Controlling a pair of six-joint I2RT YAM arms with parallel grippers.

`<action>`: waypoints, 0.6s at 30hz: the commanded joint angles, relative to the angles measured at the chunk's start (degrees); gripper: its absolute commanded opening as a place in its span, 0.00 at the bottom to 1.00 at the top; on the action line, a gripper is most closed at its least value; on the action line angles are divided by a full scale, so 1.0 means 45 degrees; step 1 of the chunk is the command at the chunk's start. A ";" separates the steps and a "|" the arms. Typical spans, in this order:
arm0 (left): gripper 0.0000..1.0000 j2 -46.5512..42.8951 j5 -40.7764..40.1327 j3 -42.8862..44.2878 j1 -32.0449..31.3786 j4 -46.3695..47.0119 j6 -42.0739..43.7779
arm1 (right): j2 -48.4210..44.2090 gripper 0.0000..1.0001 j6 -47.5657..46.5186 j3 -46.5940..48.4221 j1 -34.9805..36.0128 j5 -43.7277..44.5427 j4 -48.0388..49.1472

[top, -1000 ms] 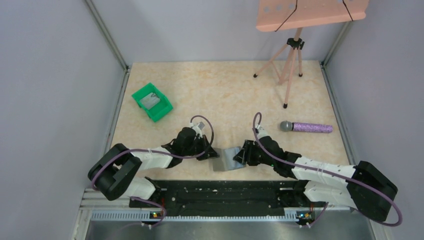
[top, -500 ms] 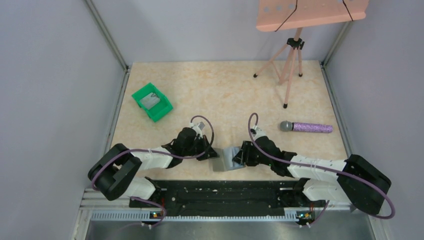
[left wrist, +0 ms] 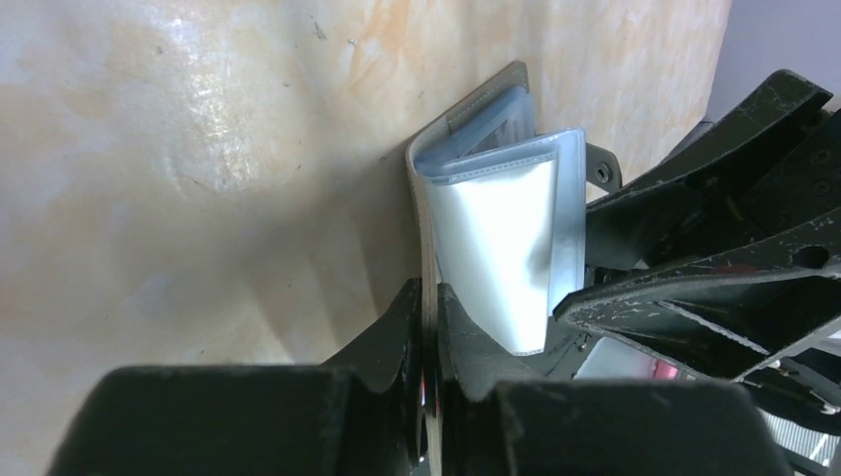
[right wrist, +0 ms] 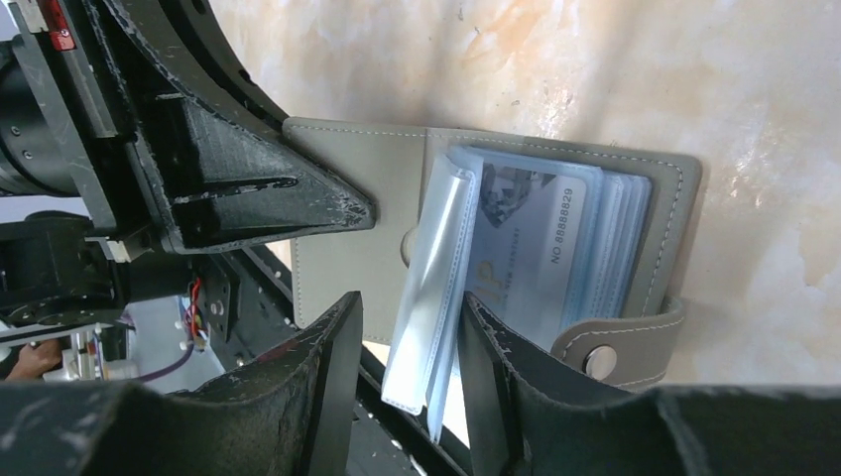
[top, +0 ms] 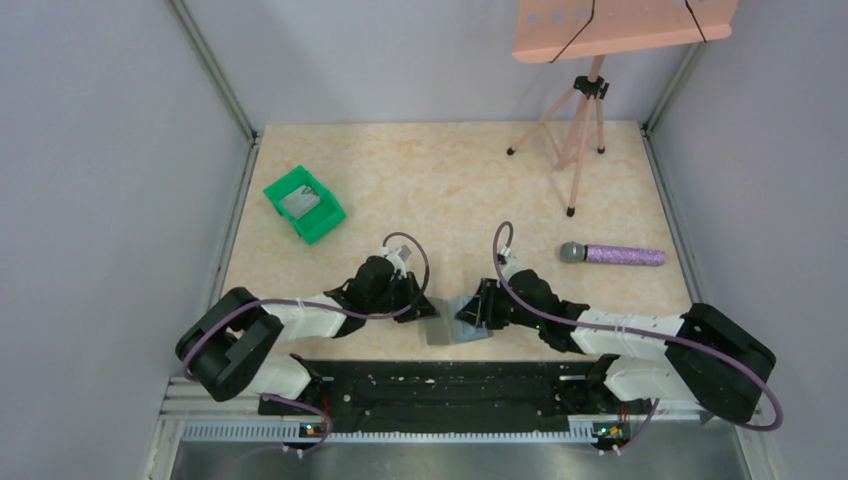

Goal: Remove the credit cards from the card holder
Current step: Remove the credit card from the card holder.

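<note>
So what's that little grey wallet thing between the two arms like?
The card holder is a grey stitched wallet, lying open on the table near its front edge. Inside are clear plastic sleeves, one showing a card with a printed number; a strap with a snap stud sits at one edge. The left end effector pinches its cover; the right end effector straddles some sleeves.

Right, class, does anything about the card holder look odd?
One clear sleeve stands up from the open card holder, not lying flat, between the fingers of the right gripper. The left gripper pinches the cover.
</note>
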 commanded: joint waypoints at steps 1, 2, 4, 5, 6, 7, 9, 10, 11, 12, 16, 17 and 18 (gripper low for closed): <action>0.12 -0.0517 -0.0185 0.0046 -0.0065 -0.0153 0.0043 | 0.0322 0.40 0.0125 0.0107 0.0109 -0.0259 0.1046; 0.12 -0.0596 -0.0223 0.0047 -0.0065 -0.0223 0.0056 | 0.0324 0.39 0.0147 0.0070 0.0112 -0.0268 0.1151; 0.13 -0.0651 -0.0231 0.0065 -0.0065 -0.0338 0.0085 | 0.0356 0.39 0.0184 0.0082 0.0103 -0.0340 0.1360; 0.15 -0.0669 -0.0217 0.0084 -0.0065 -0.0402 0.0102 | 0.0365 0.39 0.0184 0.0106 0.0106 -0.0408 0.1471; 0.17 -0.0693 -0.0227 0.0115 -0.0065 -0.0490 0.0114 | 0.0376 0.39 0.0191 0.0126 0.0105 -0.0563 0.1626; 0.19 -0.0745 -0.0245 0.0161 -0.0075 -0.0590 0.0123 | 0.0395 0.39 0.0179 0.0197 0.0129 -0.0714 0.1785; 0.25 -0.0895 -0.0287 0.0244 -0.0065 -0.0808 0.0125 | 0.0490 0.40 0.0145 0.0273 0.0122 -0.1046 0.2087; 0.28 -0.1002 -0.0290 0.0319 -0.0075 -0.0947 0.0117 | 0.0594 0.40 0.0103 0.0343 0.0119 -0.1150 0.2185; 0.31 -0.1099 -0.0329 0.0421 -0.0066 -0.1125 0.0092 | 0.0695 0.41 0.0076 0.0400 0.0148 -0.1215 0.2251; 0.34 -0.1216 -0.0412 0.0553 -0.0048 -0.1406 0.0086 | 0.0813 0.41 0.0066 0.0412 0.0139 -0.1267 0.2295; 0.49 -0.1746 -0.0790 0.1039 0.0001 -0.2385 -0.0019 | 0.1433 0.41 0.0123 0.0381 0.0170 -0.1590 0.2938; 0.51 -0.1868 -0.0867 0.1133 0.0036 -0.2609 -0.0031 | 0.1577 0.41 0.0147 0.0388 0.0225 -0.1685 0.3182; 0.53 -0.2027 -0.0968 0.1226 0.0092 -0.2844 -0.0022 | 0.1734 0.41 0.0140 0.0408 0.0295 -0.1772 0.3386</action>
